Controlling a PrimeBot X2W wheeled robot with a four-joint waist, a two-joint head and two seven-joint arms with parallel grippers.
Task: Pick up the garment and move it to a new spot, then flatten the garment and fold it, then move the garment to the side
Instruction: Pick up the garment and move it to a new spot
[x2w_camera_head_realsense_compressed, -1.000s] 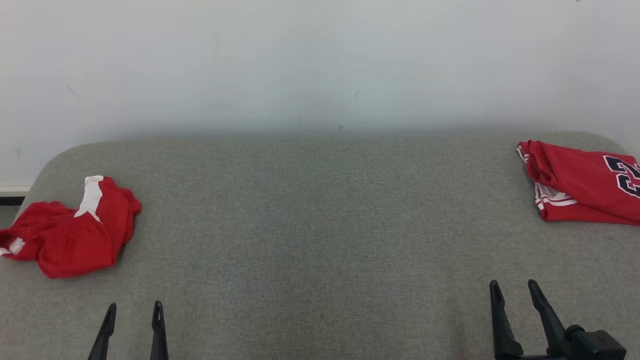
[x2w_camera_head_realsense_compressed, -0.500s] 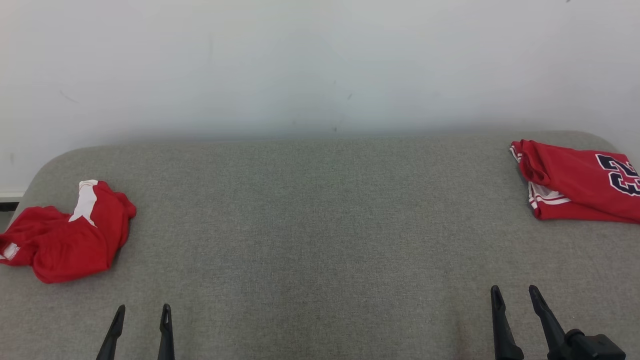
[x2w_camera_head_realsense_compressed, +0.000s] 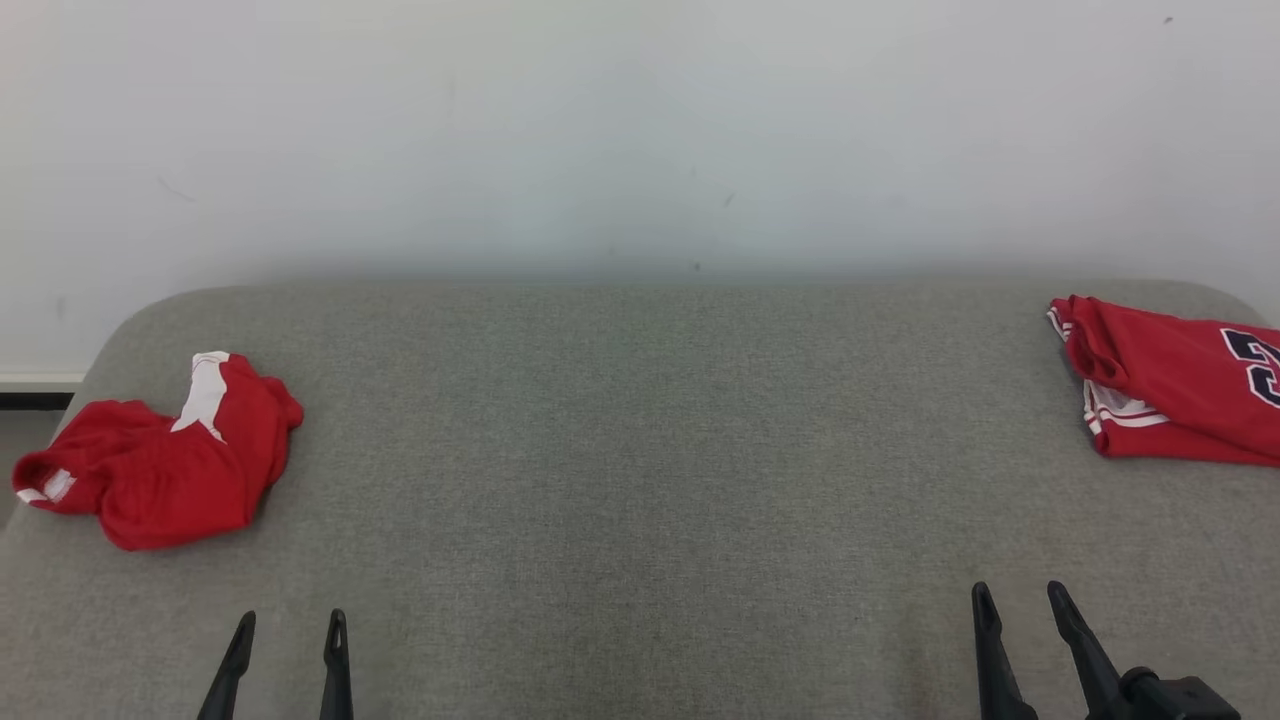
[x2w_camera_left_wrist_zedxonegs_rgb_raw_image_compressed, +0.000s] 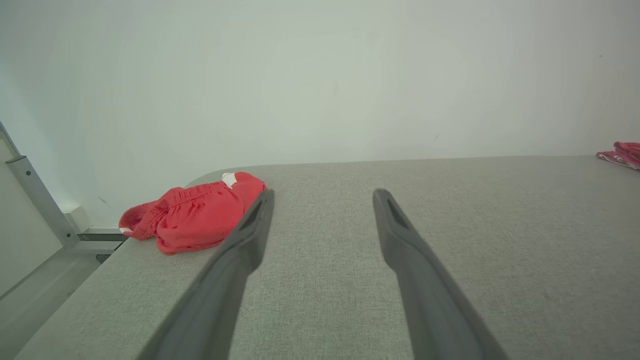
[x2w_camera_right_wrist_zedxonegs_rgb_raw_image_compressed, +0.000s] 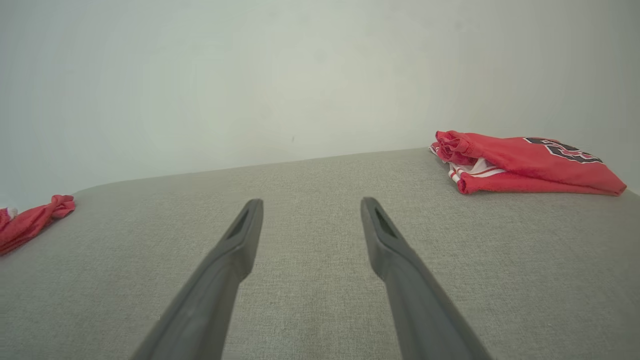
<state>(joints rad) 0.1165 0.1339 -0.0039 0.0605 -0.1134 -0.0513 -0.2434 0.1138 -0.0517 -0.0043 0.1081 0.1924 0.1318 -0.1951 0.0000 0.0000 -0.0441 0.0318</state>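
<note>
A crumpled red garment (x2w_camera_head_realsense_compressed: 160, 470) with white trim lies at the left end of the grey padded table (x2w_camera_head_realsense_compressed: 640, 450); the same garment (x2w_camera_left_wrist_zedxonegs_rgb_raw_image_compressed: 195, 215) sits just left of my left fingers, and its edge (x2w_camera_right_wrist_zedxonegs_rgb_raw_image_compressed: 30, 222) appears at the far left of the right wrist view. My left gripper (x2w_camera_head_realsense_compressed: 291, 620) (x2w_camera_left_wrist_zedxonegs_rgb_raw_image_compressed: 324, 194) hovers open and empty near the front edge, to the right of the garment and nearer me. My right gripper (x2w_camera_head_realsense_compressed: 1018, 592) (x2w_camera_right_wrist_zedxonegs_rgb_raw_image_compressed: 311, 201) is open and empty at the front right.
A folded red jersey (x2w_camera_head_realsense_compressed: 1170, 385) (x2w_camera_right_wrist_zedxonegs_rgb_raw_image_compressed: 520, 162) with dark numerals and white stripes rests at the table's far right end. A white wall rises behind the table. Beyond the rounded left corner stands a grey metal post (x2w_camera_left_wrist_zedxonegs_rgb_raw_image_compressed: 35, 200), with the floor below it.
The head camera has shifted slightly, so the whole picture moved a little. Both garments lie where they were, and both grippers stay open and low at the front.
</note>
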